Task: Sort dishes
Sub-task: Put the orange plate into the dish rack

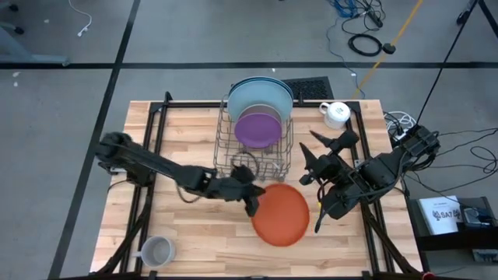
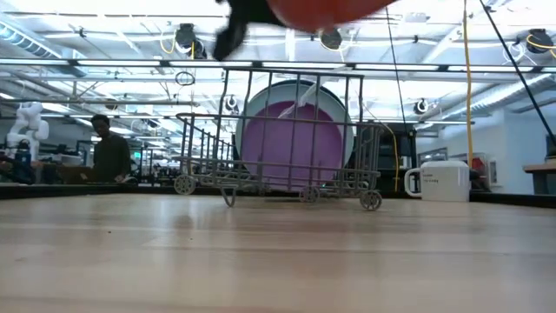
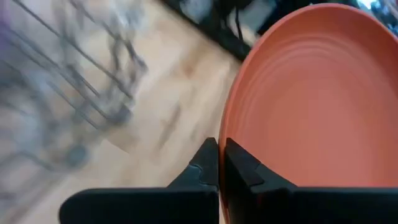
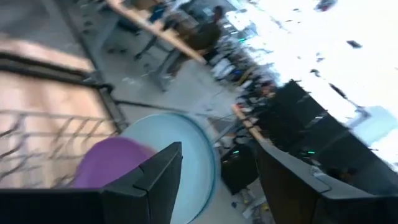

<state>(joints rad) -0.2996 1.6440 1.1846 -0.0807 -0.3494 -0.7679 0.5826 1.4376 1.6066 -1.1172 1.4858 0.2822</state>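
My left gripper (image 1: 254, 204) is shut on an orange plate (image 1: 281, 214), held above the table in front of the wire dish rack (image 1: 254, 144). In the rack a purple plate (image 1: 257, 129) stands on edge in front of a light blue plate (image 1: 260, 97), with a darker blue rim behind. My right gripper (image 1: 310, 165) is open and empty, just right of the rack's front right corner. In the low view the orange plate's underside (image 2: 326, 10) shows at the top. My left gripper pinches the orange plate's rim (image 3: 224, 163) between its two fingers, one on the upper face and one on the underside. The fingers come slanting down from the table's left. The plate is lifted clear of the table, about level, and reaches out toward the table's right.
A white mug (image 1: 336, 113) stands at the far right of the table, a grey mug (image 1: 156, 251) at the near left corner. A person (image 2: 110, 148) shows in the room beyond. Bare wood lies in front of the rack.
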